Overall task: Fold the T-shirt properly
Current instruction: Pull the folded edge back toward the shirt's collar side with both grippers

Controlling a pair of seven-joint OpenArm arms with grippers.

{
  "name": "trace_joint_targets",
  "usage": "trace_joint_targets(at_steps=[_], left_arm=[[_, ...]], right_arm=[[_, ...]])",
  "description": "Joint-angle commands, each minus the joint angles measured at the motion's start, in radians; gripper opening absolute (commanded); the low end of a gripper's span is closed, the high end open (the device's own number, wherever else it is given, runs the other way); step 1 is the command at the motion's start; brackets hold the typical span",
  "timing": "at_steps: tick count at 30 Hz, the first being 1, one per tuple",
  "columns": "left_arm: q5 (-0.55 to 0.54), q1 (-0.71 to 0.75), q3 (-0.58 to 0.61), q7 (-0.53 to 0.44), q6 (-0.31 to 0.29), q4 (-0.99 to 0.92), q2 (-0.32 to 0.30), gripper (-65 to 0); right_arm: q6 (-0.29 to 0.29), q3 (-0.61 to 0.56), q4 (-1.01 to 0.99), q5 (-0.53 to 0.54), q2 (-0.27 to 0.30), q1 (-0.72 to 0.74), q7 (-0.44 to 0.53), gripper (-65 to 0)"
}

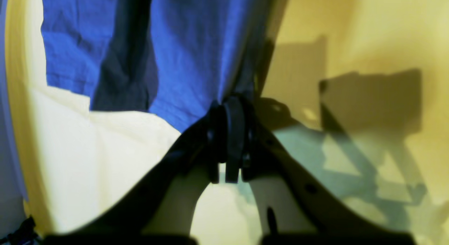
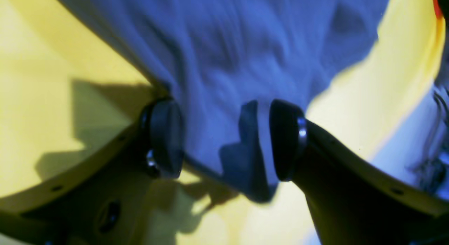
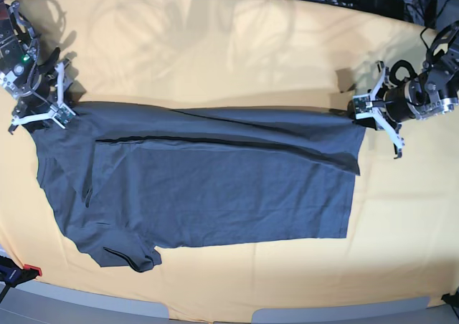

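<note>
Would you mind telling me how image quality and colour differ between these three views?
Left wrist: soft focus, the dark slate-grey cotton T-shirt renders vivid blue, hard gripper shadows. Right wrist: motion-blurred, washed-out bluish. Base: sharp, T-shirt true grey on the yellow-orange tablecloth.

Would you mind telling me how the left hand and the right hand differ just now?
The left hand is shut on the T-shirt; the right hand is open, fabric lying between its fingers. In the base view, left is at the shirt's right corner, right at its left corner. Both are over the tablecloth.

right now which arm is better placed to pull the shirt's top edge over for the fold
Left. Its tool is already shut on the shirt edge, cloth pinched. The right tool is open, with cloth only lying between its pads.
</note>
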Motion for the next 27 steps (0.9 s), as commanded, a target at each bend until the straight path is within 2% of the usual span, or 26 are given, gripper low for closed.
trace_joint_targets(at_steps=[1,5,8,12,16,17,19,20,23,25,27], left_arm=[[-0.002,-0.015,-0.012,-0.009,0.011,0.009,-0.034,-65.0],[-0.002,-0.015,-0.012,-0.011,0.011,0.009,-0.052,-65.0],[-0.003,-0.014,-0.012,-0.016,0.011,0.010,-0.051,-65.0],[-0.003,-0.014,-0.012,-0.016,0.011,0.017,-0.052,-65.0],[-0.003,-0.014,-0.012,-0.017,0.004,0.016,-0.052,-65.0],[-0.003,-0.014,-0.012,-0.017,0.004,0.016,-0.052,-65.0],[-0.003,-0.015,-0.012,-0.017,0.004,0.017,-0.052,-65.0],[-0.003,-0.016,-0.012,-0.018,0.004,0.017,-0.052,-65.0],[-0.015,-0.017,-0.012,-0.016,0.004,0.035,-0.063,-65.0],[-0.041,-0.017,-0.012,-0.016,0.000,0.050,-0.079,-65.0],[-0.044,-0.017,-0.012,-0.016,-0.033,0.065,-0.097,-65.0]], right_arm=[[-0.007,0.009,-0.001,-0.024,0.038,-0.001,-0.039,-26.3],[-0.003,0.009,-0.002,-0.017,0.078,-0.002,-0.037,-26.3],[0.014,0.009,-0.002,0.038,0.080,-0.002,-0.010,-26.5],[0.011,0.009,-0.036,0.061,0.077,-0.001,0.075,-37.0],[-0.014,0.009,-0.107,0.033,0.077,-0.001,0.166,-40.1],[-0.014,0.008,-0.120,0.027,0.077,-0.001,0.177,-44.9],[-0.032,0.009,-0.126,0.025,0.077,-0.001,0.168,-60.7],[-0.059,0.009,-0.124,0.025,0.077,-0.001,0.154,-65.0],[-0.129,0.009,-0.121,-0.008,0.078,0.002,0.135,-65.0],[-0.139,0.009,-0.098,-0.032,0.078,0.001,0.107,-65.0],[-0.137,0.009,-0.062,-0.030,0.080,-0.001,0.053,-65.0]])
